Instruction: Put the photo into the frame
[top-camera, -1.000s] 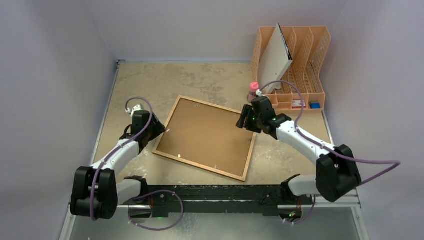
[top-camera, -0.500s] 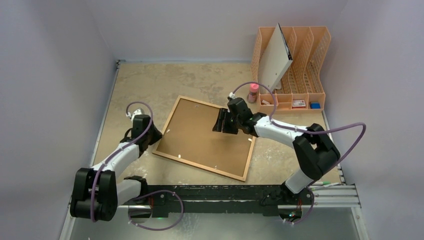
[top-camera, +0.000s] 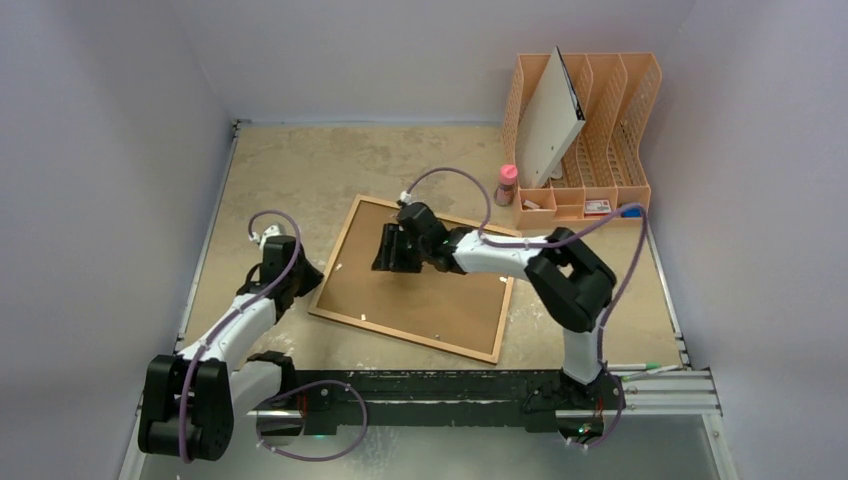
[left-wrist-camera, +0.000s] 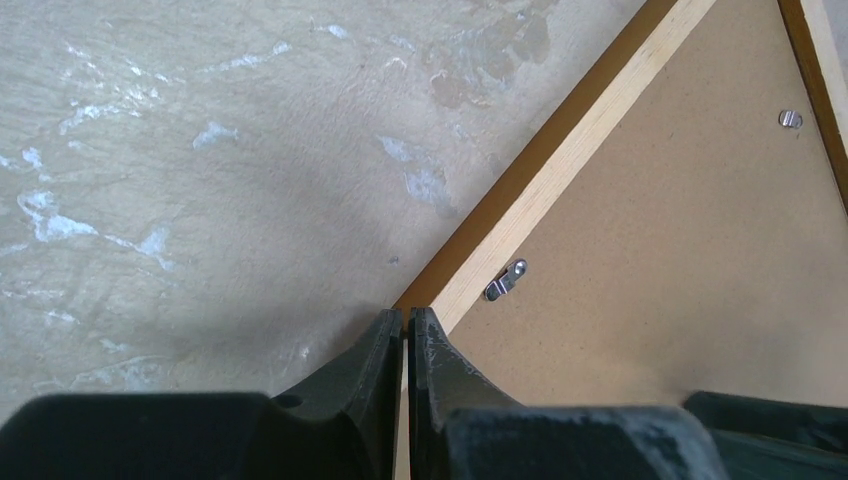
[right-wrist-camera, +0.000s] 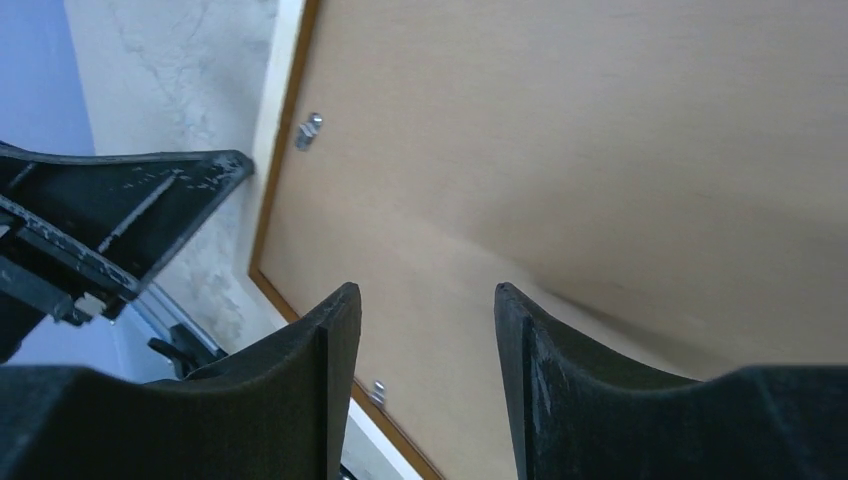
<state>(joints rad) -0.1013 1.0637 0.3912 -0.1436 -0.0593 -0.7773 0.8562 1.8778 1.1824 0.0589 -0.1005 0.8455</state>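
Observation:
The frame (top-camera: 400, 335) lies face down on the table, light wood rim around a brown backing board (top-camera: 450, 290) with small metal clips (left-wrist-camera: 505, 280). My left gripper (top-camera: 308, 275) is at the frame's left rim (left-wrist-camera: 570, 150). Its fingers (left-wrist-camera: 405, 312) are shut, tips at the rim's outer edge, with only a thin slit between them. My right gripper (top-camera: 385, 250) hovers open over the left-centre of the backing board (right-wrist-camera: 600, 120), nothing between its fingers (right-wrist-camera: 425, 290). The photo is not visible in any view.
An orange file organizer (top-camera: 620, 130) stands at the back right with a white panel (top-camera: 550, 120) leaning in it. A pink-capped bottle (top-camera: 508, 183) stands beside it. Walls close in the table on the left, back and right.
My right arm has swept left across the frame, from its right edge to its left-centre. My left gripper has closed and shifted slightly toward the near side.

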